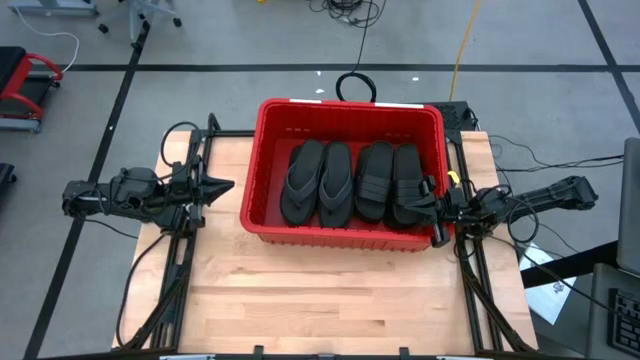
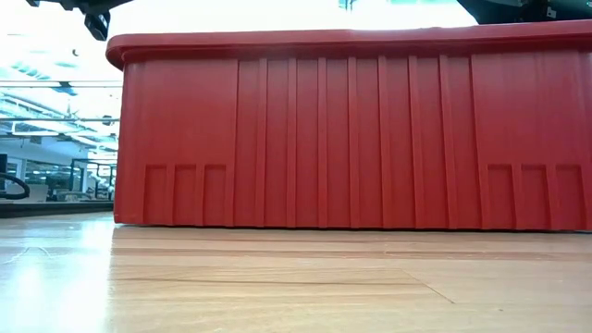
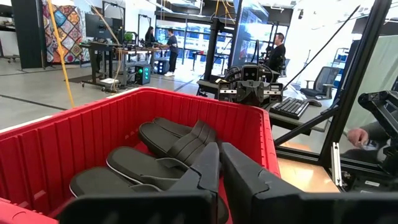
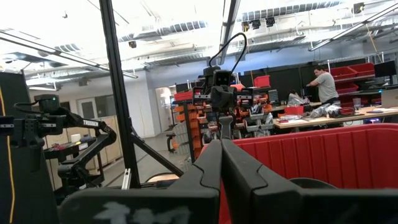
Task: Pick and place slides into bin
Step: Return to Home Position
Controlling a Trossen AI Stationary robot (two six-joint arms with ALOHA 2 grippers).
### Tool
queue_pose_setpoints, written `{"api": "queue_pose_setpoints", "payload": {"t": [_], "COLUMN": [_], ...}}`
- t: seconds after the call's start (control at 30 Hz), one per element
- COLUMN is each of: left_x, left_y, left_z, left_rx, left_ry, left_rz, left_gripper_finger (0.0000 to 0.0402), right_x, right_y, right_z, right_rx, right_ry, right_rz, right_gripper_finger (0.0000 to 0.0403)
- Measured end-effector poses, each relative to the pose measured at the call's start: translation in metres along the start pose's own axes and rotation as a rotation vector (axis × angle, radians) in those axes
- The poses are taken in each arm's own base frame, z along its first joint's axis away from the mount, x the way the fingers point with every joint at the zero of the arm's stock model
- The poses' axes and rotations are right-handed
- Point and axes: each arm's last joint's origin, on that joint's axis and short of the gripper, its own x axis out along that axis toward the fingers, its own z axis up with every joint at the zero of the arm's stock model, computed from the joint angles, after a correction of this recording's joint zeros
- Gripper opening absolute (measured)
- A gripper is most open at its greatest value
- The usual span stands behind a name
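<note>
The red bin stands on the wooden table at the far middle; its wall fills the low view. Inside lie a dark-grey thong flip-flop pair and two black ribbed-band slides, side by side on the bin's floor. They also show in the left wrist view. My left gripper is shut and empty, just left of the bin's left wall. My right gripper is shut and empty, over the bin's right rim by the right slide.
Dark frame rails run along both table sides. The near half of the table is bare wood. A black cable loop lies behind the bin. People work at benches in the room beyond.
</note>
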Motion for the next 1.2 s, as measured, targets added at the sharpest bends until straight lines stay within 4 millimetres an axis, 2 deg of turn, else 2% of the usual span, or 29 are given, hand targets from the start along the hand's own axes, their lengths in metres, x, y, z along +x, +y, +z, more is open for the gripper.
{"api": "queue_pose_setpoints", "payload": {"t": [0.2,0.63,1.07,1.2], "left_x": [0.0,0.0,-0.0001,-0.0001], "left_y": [0.0,0.0,0.0,0.0], "left_z": [0.0,0.0,0.0,0.0], "left_rx": [0.0,0.0,0.0,0.0], "left_ry": [0.0,0.0,0.0,0.0], "left_rz": [0.0,0.0,0.0,0.0], "left_gripper_finger": [0.0001,0.0028,0.0002,0.0008], "right_x": [0.0,0.0,0.0,0.0], "right_y": [0.0,0.0,0.0,0.0], "right_z": [-0.0002,-0.0002,-0.0001,-0.0002], "right_rx": [0.0,0.0,0.0,0.0], "right_ry": [0.001,0.001,0.0,0.001], "right_rz": [0.0,0.0,0.0,0.0], "right_gripper_finger": [0.0,0.0,0.0,0.0]}}
